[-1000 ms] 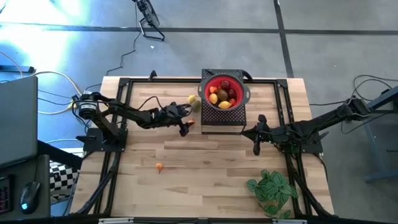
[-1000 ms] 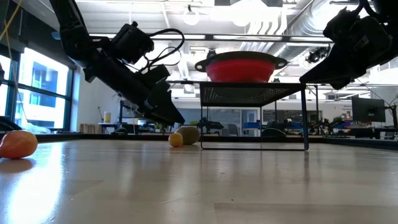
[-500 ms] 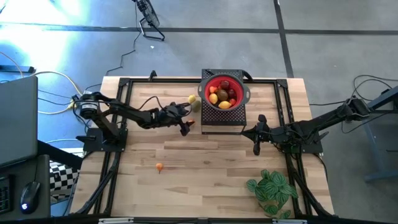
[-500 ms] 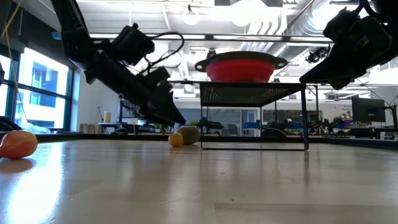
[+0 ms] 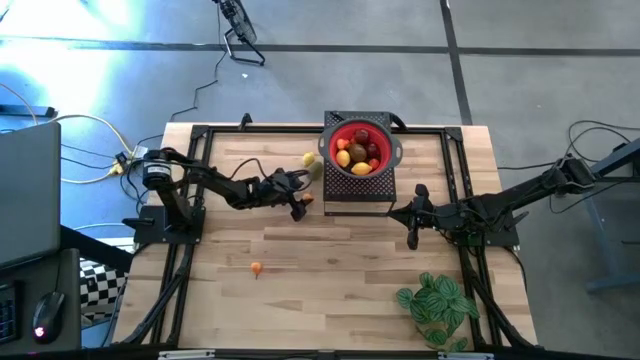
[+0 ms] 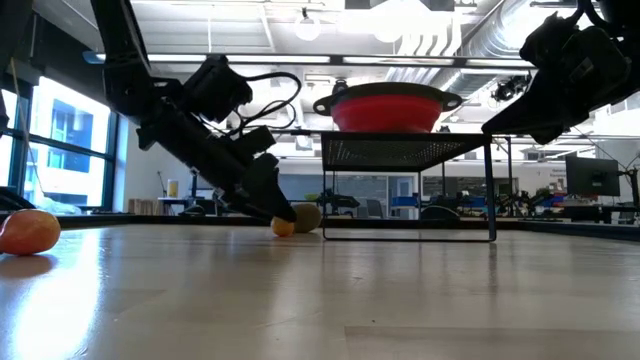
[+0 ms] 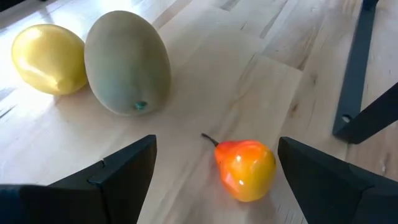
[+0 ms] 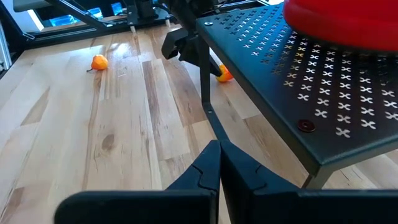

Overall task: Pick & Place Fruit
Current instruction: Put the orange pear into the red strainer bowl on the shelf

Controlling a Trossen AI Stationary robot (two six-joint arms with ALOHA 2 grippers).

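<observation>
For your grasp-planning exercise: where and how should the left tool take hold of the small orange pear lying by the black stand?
Grip the orange pear across its rounded belly, coming down from above. It lies on its side on the table, thin stem toward the green fruit. The left tool is open around it already, one finger on each side.

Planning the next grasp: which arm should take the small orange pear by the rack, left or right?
Left. The left gripper is open with the orange pear between its fingers, low at the table. The right gripper is shut and sits on the far side of the black rack.
</observation>
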